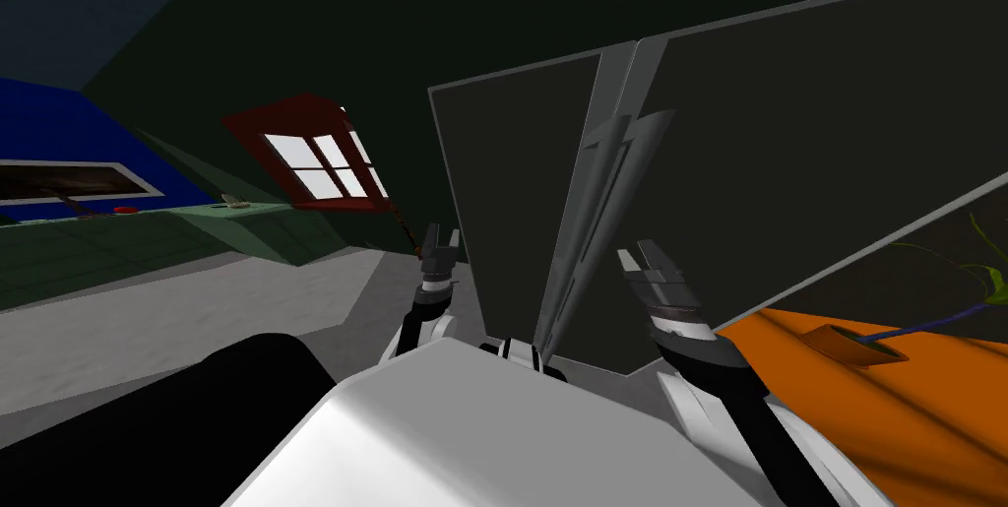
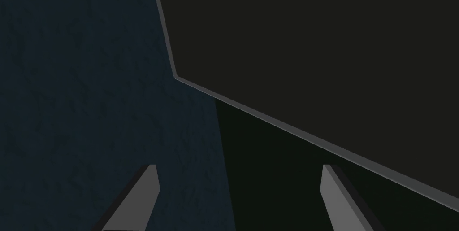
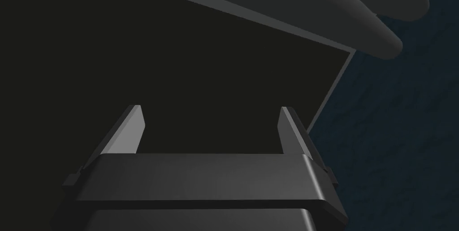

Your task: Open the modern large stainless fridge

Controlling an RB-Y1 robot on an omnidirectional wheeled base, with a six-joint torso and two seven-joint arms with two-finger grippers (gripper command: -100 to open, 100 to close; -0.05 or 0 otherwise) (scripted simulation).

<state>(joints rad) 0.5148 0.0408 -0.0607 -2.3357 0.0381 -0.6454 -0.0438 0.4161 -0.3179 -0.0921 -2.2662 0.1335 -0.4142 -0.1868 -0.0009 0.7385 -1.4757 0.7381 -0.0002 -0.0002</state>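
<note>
The fridge stands straight ahead, with two dark doors edged in grey, the left door [image 1: 512,206] and the right door [image 1: 807,157]. Two long grey handles [image 1: 600,196] run side by side along the seam where the doors meet. My left gripper [image 1: 440,238] is open beside the left door's outer edge. In its wrist view that gripper [image 2: 239,166] holds nothing and faces the door's corner [image 2: 313,40]. My right gripper [image 1: 640,260] is open, just right of the handles and low in front of the right door. In its wrist view, open gripper [image 3: 210,108] faces the dark door panel [image 3: 179,53], with a grey handle [image 3: 358,22] beyond it.
An orange surface [image 1: 906,412] with a potted plant [image 1: 851,344] lies close on my right. A green counter [image 1: 197,235] and a red-framed window [image 1: 315,166] are off to the left. Grey floor [image 1: 197,304] spreads out on the left.
</note>
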